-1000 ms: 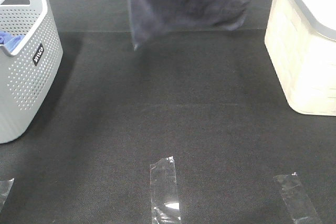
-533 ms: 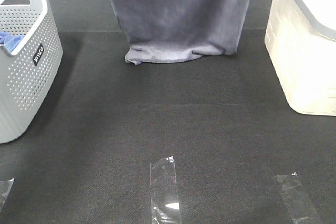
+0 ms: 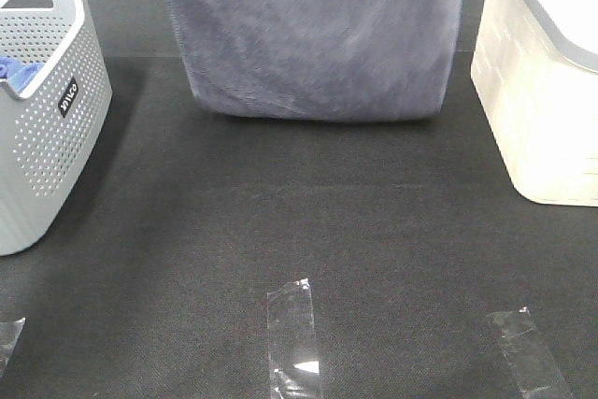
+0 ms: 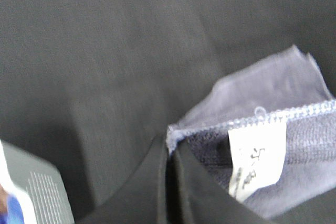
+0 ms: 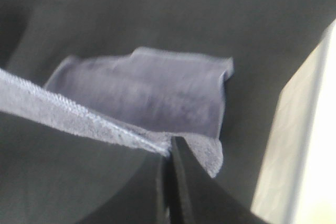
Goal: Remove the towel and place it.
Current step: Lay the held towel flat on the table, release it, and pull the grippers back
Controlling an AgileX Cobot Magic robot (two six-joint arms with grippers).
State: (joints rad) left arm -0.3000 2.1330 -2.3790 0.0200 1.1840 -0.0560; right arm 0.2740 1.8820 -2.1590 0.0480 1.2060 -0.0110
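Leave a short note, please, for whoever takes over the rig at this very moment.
Left gripper: shut on a towel corner, beside its white tag.
Right gripper: shut on the other top corner.
Towel: hangs spread between both arms at the far middle of the table; its lower edge seems to meet the table.
Basket: on the left, with a blue cloth inside.
Done: towel is lifted and outside the basket.
Left: lay it flat, then open both grippers.
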